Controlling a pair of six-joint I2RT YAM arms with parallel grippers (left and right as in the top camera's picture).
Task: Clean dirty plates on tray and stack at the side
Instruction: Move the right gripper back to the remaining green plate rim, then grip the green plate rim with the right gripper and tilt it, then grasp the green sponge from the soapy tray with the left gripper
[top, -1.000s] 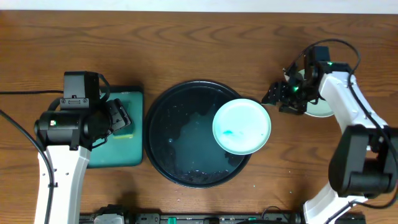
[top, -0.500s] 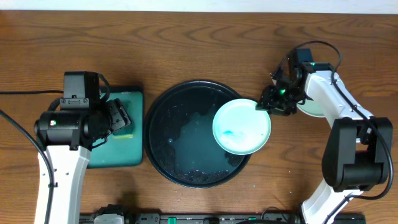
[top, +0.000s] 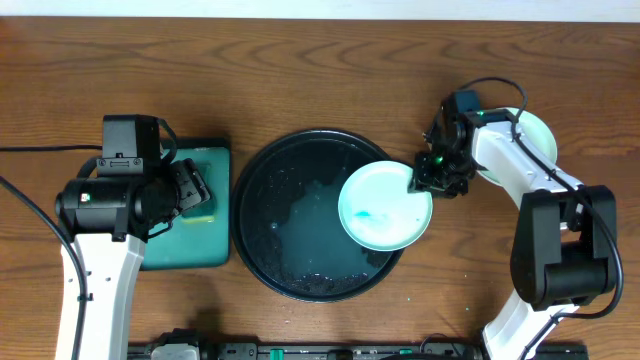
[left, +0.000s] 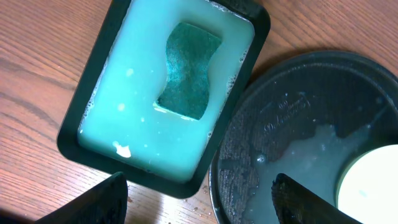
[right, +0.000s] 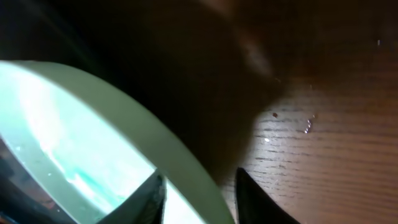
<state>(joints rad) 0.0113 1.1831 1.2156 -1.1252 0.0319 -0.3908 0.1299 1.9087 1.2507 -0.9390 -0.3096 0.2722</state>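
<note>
Step in hand: pick-up of a dirty plate from the tray. The small round mint-turquoise plate (top: 385, 215) is lying right of centre in the overhead view. It is resting on the right part of the large round glossy black tray (top: 262, 215), and its right edge is overhanging the tray rim. A teal smear (top: 368, 213) is showing on its face, so it is not yet clean.

The right gripper (top: 432, 174) is standing at the plate's upper right edge. In the right wrist view its two fingertips (right: 151, 198) are straddling the pale rim. Whether they are already clamping it cannot be told.

The left gripper (top: 197, 193) is hovering at the left of the frame with its fingers spread wide and nothing between them. It is over the rectangular teal soap tray (top: 185, 252), where a dark green sponge (left: 189, 71) is lying in the foamy liquid.

The next move probably calls for a firm pinch on the rim and a lift, while the left gripper takes up the sponge.

Against the frame one second earlier:
- The right gripper has travelled left, away from the pale round plate (top: 537, 133) at the upper right.
- That plate is now more exposed.
- The dirty plate has shifted slightly left.
- The left arm has not moved.
</note>
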